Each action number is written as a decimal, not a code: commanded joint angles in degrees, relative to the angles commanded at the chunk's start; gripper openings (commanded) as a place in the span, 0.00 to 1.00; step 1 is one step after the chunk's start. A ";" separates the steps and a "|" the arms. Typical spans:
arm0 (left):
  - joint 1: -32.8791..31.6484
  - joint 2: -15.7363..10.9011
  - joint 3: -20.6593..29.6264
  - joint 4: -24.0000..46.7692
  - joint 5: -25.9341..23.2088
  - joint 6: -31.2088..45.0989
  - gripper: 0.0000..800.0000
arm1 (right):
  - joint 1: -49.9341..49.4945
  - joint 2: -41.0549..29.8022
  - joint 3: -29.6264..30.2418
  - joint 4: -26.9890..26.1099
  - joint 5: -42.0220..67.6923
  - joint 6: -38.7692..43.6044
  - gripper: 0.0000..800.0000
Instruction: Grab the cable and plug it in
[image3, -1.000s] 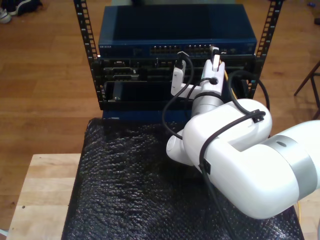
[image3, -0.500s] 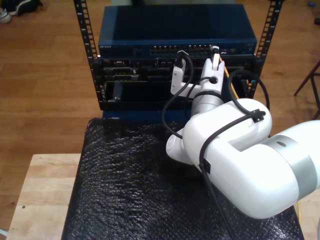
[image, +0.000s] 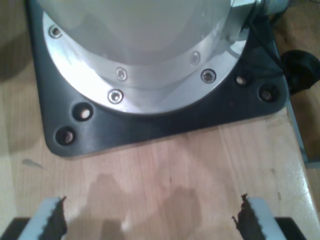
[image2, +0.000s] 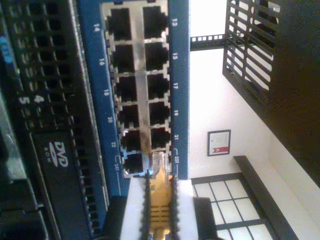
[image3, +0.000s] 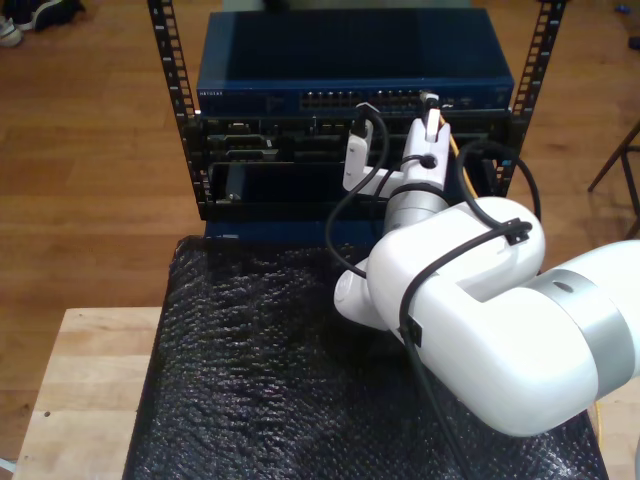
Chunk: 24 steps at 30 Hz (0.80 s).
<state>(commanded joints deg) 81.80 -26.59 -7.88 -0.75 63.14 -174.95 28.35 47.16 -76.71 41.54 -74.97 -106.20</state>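
My second hand (image2: 159, 210) grips the cable (image2: 160, 200) by its yellow boot, the clear plug tip at the blue switch's (image2: 179, 75) ports; whether it is seated I cannot tell. The exterior view shows that hand (image3: 430, 105) at the rack-mounted switch (image3: 350, 70). My first hand (image: 150, 220) is spread wide over a wooden tabletop (image: 165, 175) beside a black base plate (image: 165, 122).

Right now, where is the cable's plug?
The cable's plug is pinched in my second gripper, its tip at the end port of the blue switch, toward the exterior view's right.
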 joint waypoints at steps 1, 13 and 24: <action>0.00 0.00 0.00 0.00 0.00 0.00 1.00 | -0.09 0.09 0.00 0.00 0.00 0.00 0.00; 0.00 0.09 0.00 0.00 0.00 0.00 1.00 | -0.09 0.00 0.09 0.00 0.00 0.00 0.00; 0.00 0.00 0.00 0.00 0.00 0.00 1.00 | 0.00 0.18 -0.97 0.09 0.00 0.00 0.00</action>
<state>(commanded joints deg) 81.80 -26.59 -7.88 -0.75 63.14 -174.95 28.35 47.34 -77.68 41.63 -74.97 -106.20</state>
